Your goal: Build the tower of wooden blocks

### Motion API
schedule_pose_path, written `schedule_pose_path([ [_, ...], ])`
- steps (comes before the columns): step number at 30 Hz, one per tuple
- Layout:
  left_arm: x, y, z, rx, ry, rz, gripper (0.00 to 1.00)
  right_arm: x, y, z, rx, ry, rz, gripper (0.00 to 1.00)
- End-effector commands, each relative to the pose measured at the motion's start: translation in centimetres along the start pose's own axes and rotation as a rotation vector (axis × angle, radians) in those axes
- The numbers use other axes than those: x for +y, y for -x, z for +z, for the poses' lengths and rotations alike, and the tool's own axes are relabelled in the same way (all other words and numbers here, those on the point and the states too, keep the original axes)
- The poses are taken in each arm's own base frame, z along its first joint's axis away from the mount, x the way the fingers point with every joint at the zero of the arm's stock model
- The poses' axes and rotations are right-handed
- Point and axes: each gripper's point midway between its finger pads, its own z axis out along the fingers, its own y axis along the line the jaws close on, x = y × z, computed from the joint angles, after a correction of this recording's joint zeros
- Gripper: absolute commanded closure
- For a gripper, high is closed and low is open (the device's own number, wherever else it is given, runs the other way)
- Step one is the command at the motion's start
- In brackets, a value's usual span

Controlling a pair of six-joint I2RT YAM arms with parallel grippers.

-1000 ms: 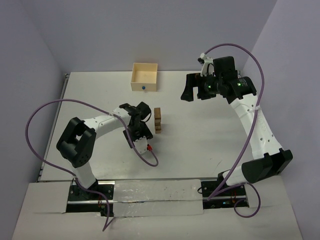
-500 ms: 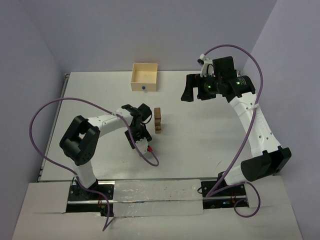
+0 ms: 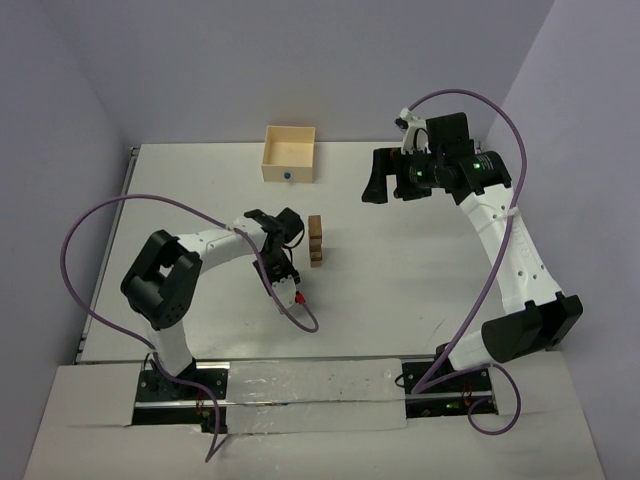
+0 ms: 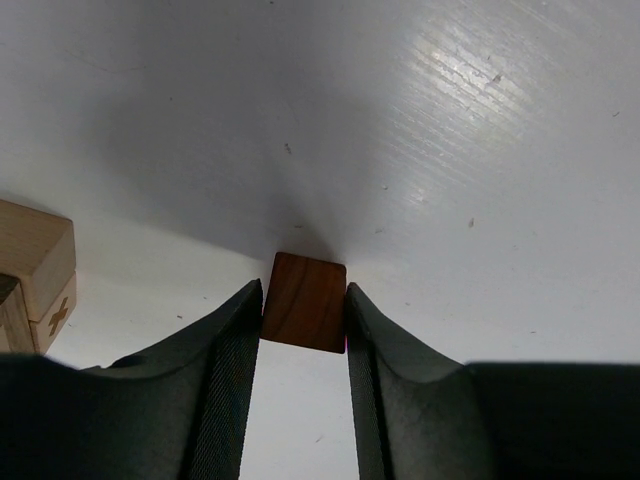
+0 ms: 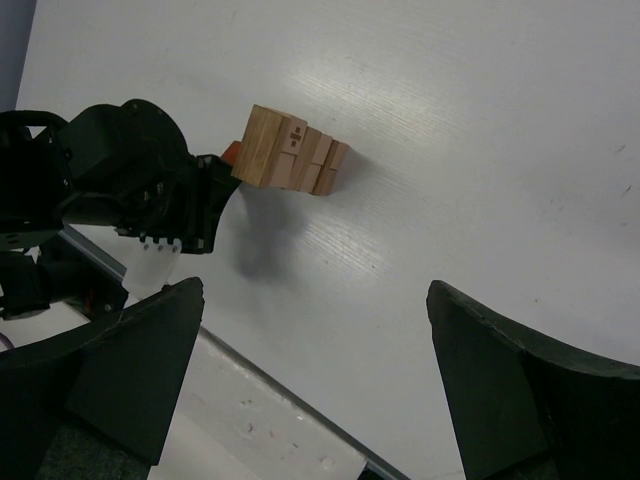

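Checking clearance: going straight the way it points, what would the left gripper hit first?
The table, probably at once: the left gripper pinches the reddish block lying on it. Remaining gap is unclear.

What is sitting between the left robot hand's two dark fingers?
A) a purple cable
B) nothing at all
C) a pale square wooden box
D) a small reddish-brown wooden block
D: the left wrist view shows a small reddish-brown wooden block between the left gripper's jaws, which touch both its sides.

We see a pale square wooden box (image 3: 275,170), open-topped with a blue dot on its near wall, sitting by the far edge of the white table (image 3: 400,285).
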Motion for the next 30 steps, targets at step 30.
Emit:
schedule_pose_path([
  [30, 3.2, 22.3, -32.0, -1.202, 0.542, -0.574, 1.00, 9.7, 2.6, -10.1, -0.359, 0.380, -0.494, 0.00],
])
